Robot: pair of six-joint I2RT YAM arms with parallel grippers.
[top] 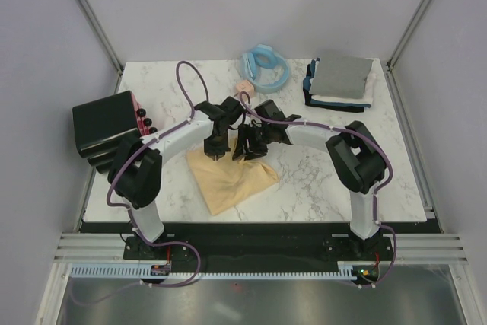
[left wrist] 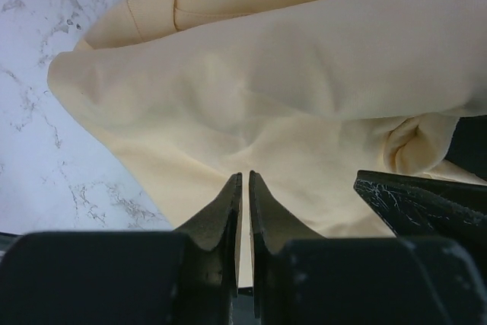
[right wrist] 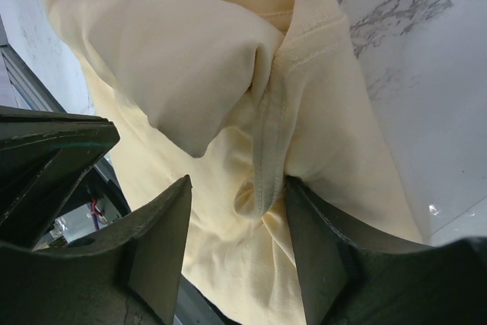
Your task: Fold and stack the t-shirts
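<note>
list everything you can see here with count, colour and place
yellow t-shirt: one, pale yellow, crumpled, near middle
folded t-shirts: one stack, grey over white and dark navy, far right corner
ring: one, light blue, far middle
small block: one, pinkish, beside the ring
box: one, black with pink-red side, left edge
table: one, white marble, under everything
left gripper: one, black, shut above the yellow t-shirt
right gripper: one, black, open around a fold of it
</note>
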